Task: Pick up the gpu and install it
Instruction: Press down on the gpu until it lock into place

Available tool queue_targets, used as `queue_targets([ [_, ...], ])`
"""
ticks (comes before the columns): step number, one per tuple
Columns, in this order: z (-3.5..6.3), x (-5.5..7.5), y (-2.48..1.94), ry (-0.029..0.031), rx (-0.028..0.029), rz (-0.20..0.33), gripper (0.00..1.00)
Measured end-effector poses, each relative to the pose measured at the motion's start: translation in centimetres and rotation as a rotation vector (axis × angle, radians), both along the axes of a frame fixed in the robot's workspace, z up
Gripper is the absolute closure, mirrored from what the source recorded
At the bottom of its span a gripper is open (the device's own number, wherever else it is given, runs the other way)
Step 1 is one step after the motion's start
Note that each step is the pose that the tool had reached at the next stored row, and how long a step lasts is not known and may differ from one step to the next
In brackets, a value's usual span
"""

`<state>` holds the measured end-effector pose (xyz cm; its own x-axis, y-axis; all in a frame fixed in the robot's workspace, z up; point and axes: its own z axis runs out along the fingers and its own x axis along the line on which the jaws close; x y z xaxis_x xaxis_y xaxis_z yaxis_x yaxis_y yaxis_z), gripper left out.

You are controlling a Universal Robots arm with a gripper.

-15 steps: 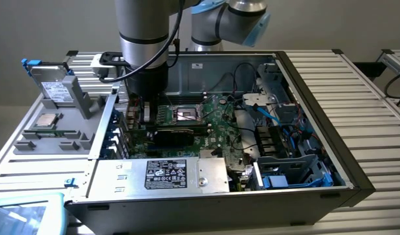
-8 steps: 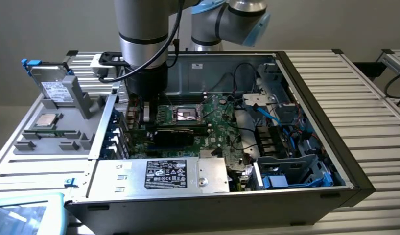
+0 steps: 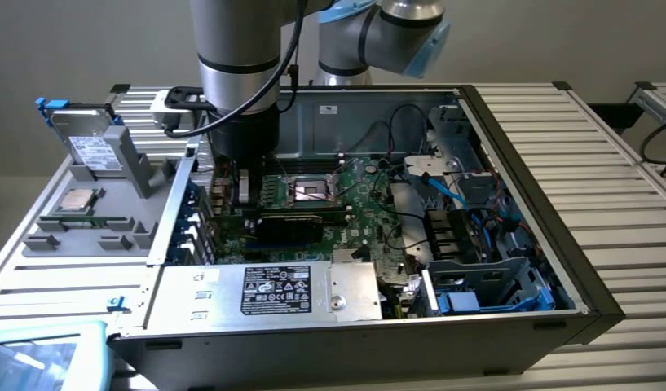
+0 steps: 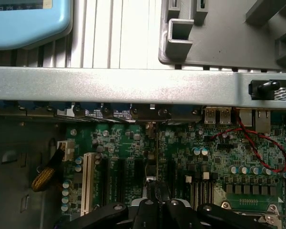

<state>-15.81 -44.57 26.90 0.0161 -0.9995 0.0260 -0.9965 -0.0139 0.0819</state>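
The gpu (image 3: pixel 294 224), a small flat black-faced card, sits edge-down across the large green motherboard (image 3: pixel 344 204) inside the open grey computer case (image 3: pixel 528 244), under the arm. In the wrist view the black pincer (image 4: pixel 158 202) is pressed together, empty, near its thin upper edge (image 4: pixel 152 164). Judged: seating step; the card needs a straight, even push into its slot.

The arm (image 3: pixel 240 90) screens the pincer in the exterior view, and the wrist view's edge crops the black fingers (image 4: pixel 158 210). The gpu (image 4: pixel 152 164) appears edge-on, its faces unreadable. Label print on the power supply (image 3: pixel 276 290) is too small.
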Motion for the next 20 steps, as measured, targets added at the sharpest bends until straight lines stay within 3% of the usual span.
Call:
queue_targets([
  [20, -0.33, 0.0, 0.0, -0.0003, 0.0, 0.0, 0.88],
])
